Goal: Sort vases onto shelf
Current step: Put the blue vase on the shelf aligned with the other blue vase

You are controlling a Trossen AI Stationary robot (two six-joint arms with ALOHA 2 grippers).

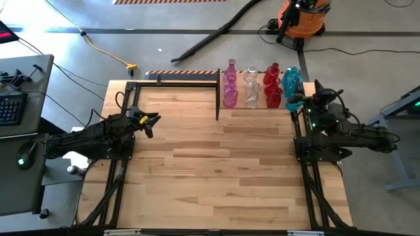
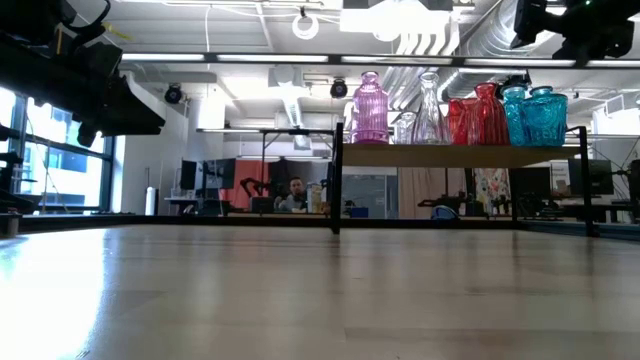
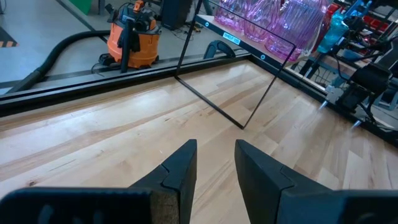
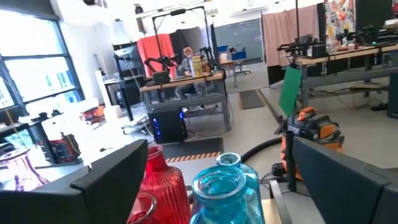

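The surface (image 1: 216, 164) is showing as pale wood in jointed planks, smooth with a soft sheen that is catching the room's light in the low view. The shelf (image 2: 455, 155) is looking like the same light wood, carried on thin matt black metal posts. The vases (image 1: 259, 88) are gleaming as translucent glass: the pink (image 2: 370, 108), red (image 2: 480, 118) and teal (image 2: 540, 118) ones are showing ribbed walls, the clear one (image 2: 428, 112) smoother. The left hand (image 3: 214, 177) is showing matt black plastic fingers. The right hand (image 4: 249, 186) is looking equally dull and dark.
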